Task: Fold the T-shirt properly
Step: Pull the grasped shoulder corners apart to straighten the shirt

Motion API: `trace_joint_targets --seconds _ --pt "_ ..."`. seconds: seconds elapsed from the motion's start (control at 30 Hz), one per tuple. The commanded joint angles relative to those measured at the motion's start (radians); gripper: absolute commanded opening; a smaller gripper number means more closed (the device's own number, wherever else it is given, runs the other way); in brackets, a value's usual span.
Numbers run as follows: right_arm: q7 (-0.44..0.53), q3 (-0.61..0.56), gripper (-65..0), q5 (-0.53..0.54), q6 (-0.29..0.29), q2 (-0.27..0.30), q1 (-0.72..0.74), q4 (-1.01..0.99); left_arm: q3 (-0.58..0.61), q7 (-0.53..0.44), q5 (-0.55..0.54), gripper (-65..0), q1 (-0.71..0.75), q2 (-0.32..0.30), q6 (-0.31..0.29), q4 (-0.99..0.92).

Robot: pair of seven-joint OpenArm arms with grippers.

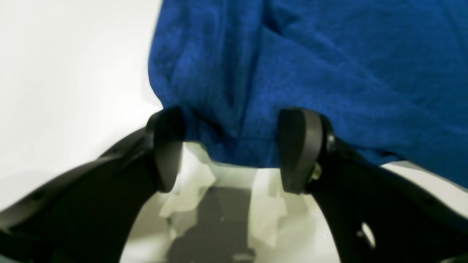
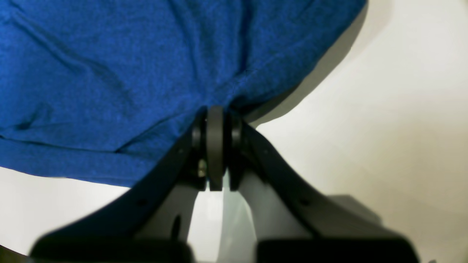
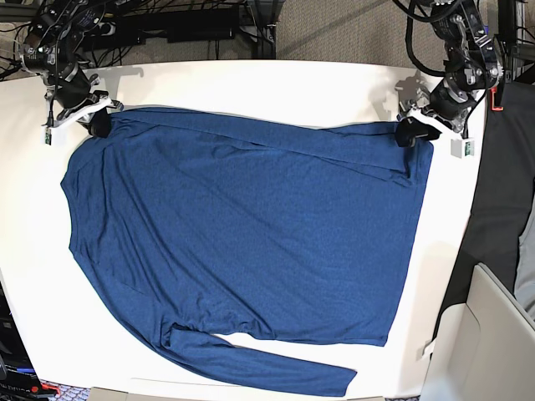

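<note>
L wrist view: left claw [image 1: 230, 146] is spread wide, pads either side of the T-shirt [image 1: 329, 73] hem, cloth between them but not pinched. R wrist view: right claw [image 2: 215, 146] is fully closed, gripping a bunched bit of T-shirt edge [image 2: 128, 73]. Base view: T-shirt [image 3: 242, 242] lies spread on the white worktop [image 3: 251, 79], one sleeve along the bottom, claws at the two top corners, right claw [image 3: 96, 124] on pic's left, left claw [image 3: 407, 134] on pic's right. Judgement: left should close squarely on the hem w/ both layers in, then both lift evenly so the fold stays straight.
</note>
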Motion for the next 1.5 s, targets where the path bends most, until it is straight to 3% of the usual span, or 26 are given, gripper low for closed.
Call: trace_joint_targets --seconds 0.0,0.1,0.23,0.33,0.37,0.57,0.73,1.23,1.47 --pt "0.021 0.005 -64.8 0.023 0.005 0.011 0.004 0.017 0.006 0.022 0.006 -26.0 0.000 -0.003 -0.001 0.003" --pt "0.021 0.005 -64.8 0.023 0.005 0.011 0.004 0.017 0.012 0.020 0.006 -32.0 -0.009 -0.003 -0.013 0.003" --pt "0.021 0.005 -64.8 0.023 0.005 0.012 0.007 0.017 0.020 0.025 0.006 -48.1 -0.036 -0.006 -0.137 -0.013" --pt "0.021 0.005 -64.8 0.023 0.005 0.012 0.006 0.018 0.011 0.026 0.012 -63.3 -0.036 -0.006 -0.139 -0.014" --pt "0.021 0.005 -64.8 0.023 0.005 0.012 0.006 0.018 0.008 0.026 0.012 -65.0 -0.035 -0.007 -0.137 -0.014" --pt "0.014 0.062 -64.8 0.037 0.007 0.015 -0.014 0.018 -0.048 0.026 0.012 -64.8 0.010 -0.010 -0.137 -0.013" --pt "0.014 0.062 -64.8 0.118 0.007 0.058 -0.066 0.018 -0.072 0.026 0.009 -64.8 0.063 -0.012 -0.139 0.003" --pt "0.014 0.082 -64.8 0.339 0.007 0.101 -0.250 0.020 -0.074 0.025 0.006 -64.8 0.317 -0.010 -0.142 0.284" --pt "0.016 0.083 -64.8 0.355 0.007 0.106 -0.163 0.020 -0.074 0.025 0.006 -64.8 0.267 -0.010 -0.142 0.322"
